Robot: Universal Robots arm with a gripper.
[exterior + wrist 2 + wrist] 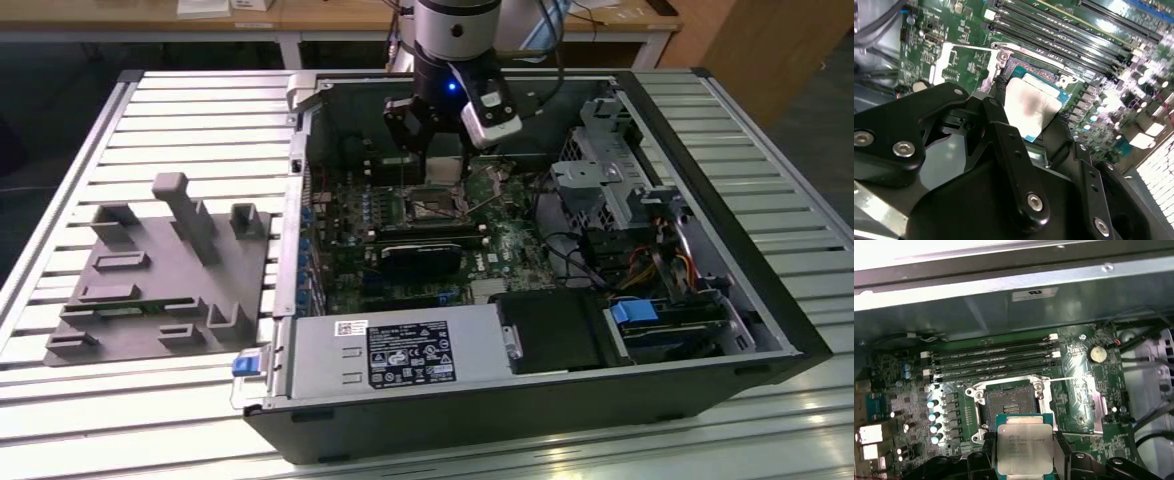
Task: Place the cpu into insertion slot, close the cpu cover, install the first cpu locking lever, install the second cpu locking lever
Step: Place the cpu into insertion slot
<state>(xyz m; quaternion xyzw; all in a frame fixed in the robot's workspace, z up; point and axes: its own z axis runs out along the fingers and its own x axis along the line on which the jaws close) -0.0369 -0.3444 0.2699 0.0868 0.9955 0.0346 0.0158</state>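
Between the black fingers (1061,455) of the gripper (1025,462), nearest the camera in the first wrist view, sits the cpu (1025,452). It is clamped by two opposite edges, its grey metal top facing up and a green edge showing past it. The hand is open wide on the chip.

Just beyond the cpu lies the slot (1010,402), its dark pin field bare inside a silver rim. The chip's far edge overlaps the slot's near rim in this view, and it is not seated. In the second wrist view the cpu (1030,105) hangs over part of the slot (1015,67); whether it touches the rim I cannot tell.

Beside the slot the cover (1081,407) is swung open, flat over the green board (914,400), which shows through its window. Past the slot, long black memory slots (994,357) run side by side, with a coin cell (1097,354) near their end. Farther still stands the grey case wall (1004,310).

From the exterior view, a power supply (400,360) sits at the near wall of the open case (747,330). Behind it comes a black block (420,255), then the slot (430,207) with the gripper (441,165) above it, hanging from the arm (454,30). The case lies on a slatted table (174,130), with a grey fixture (160,270) to the exterior view's left.
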